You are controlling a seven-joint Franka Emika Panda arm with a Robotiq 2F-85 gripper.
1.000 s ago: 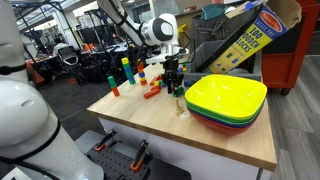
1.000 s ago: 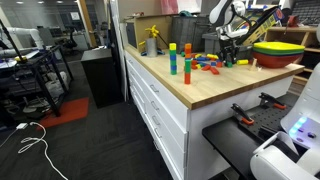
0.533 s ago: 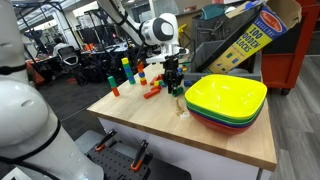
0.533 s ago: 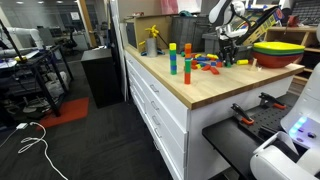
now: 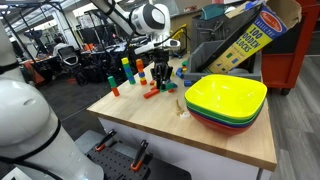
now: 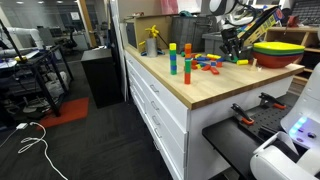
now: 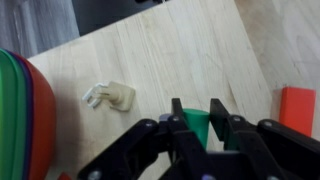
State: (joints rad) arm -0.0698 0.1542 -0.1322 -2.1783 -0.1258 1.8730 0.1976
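My gripper (image 7: 197,108) is shut on a green wooden block (image 7: 200,125), which shows between the two black fingers in the wrist view. In both exterior views the gripper (image 5: 165,78) (image 6: 233,42) hangs a little above the wooden table (image 5: 150,122), beside the stack of coloured bowls with a yellow one on top (image 5: 225,97) (image 6: 278,47). Below it on the table lie a small beige piece (image 7: 108,96) and a red block (image 7: 297,108). The edge of the bowl stack (image 7: 15,110) fills the left of the wrist view.
Several loose coloured blocks (image 5: 150,90) and short block towers (image 5: 127,70) (image 6: 172,58) stand on the table's far part. A cardboard blocks box (image 5: 250,35) and a red cabinet (image 5: 290,55) stand behind the bowls. Drawers (image 6: 165,105) run under the table.
The gripper has shut on the green block and risen off the table with it, shifting slightly away from the bowls.
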